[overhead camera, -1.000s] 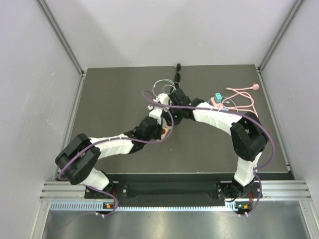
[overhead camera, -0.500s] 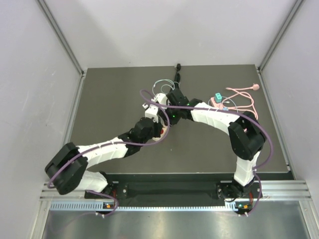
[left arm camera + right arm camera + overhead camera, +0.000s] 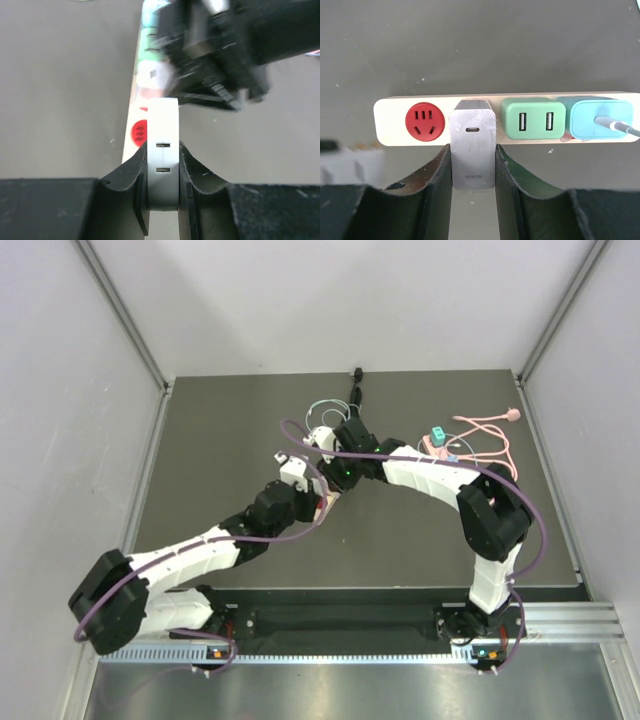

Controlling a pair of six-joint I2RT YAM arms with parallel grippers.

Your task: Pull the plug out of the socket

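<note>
The white rounded plastic plug (image 3: 163, 120) looks rigid, light and smooth-sided, so it is best pinched across its flat faces. The left gripper (image 3: 163, 160) holds it that way, jaws snug on it, just off the cream power strip (image 3: 390, 120), whose red socket (image 3: 424, 121) lies bare. The right gripper (image 3: 472, 156) reaches over the strip, jaws pressed onto a grey charger (image 3: 472, 125) plugged into it.
</note>
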